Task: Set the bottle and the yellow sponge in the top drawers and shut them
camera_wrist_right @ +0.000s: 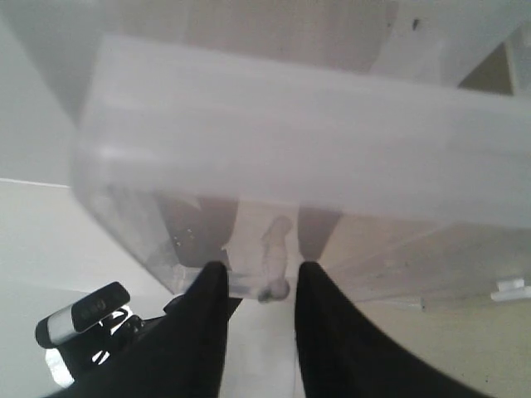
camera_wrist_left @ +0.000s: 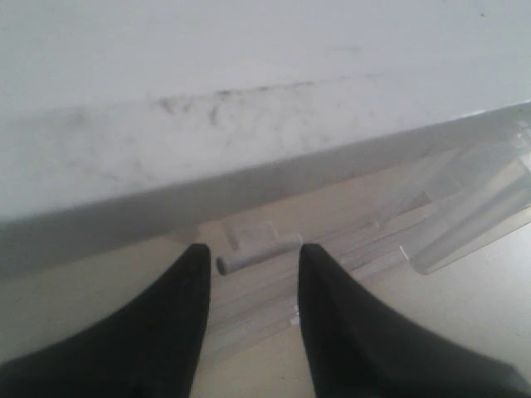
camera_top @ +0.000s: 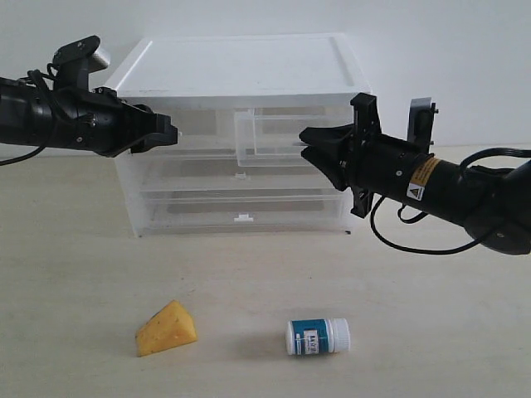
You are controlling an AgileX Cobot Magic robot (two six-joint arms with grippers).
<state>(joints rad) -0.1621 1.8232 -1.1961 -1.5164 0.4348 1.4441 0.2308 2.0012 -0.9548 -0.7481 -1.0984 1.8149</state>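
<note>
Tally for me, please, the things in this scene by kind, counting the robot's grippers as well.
Yellow sponge: 1
Bottle: 1
Drawer cabinet: 1
Grippers: 2, the left gripper and the right gripper
Total: 5

Plain white wall (camera_top: 465, 50), pale beige tabletop (camera_top: 75, 274), soft even light, faint shadows underneath.

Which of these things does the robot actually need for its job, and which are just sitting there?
Part of the job:
yellow sponge
bottle
left top drawer
right top drawer
left gripper
right gripper

Just there:
middle drawer
bottom drawer
table
</note>
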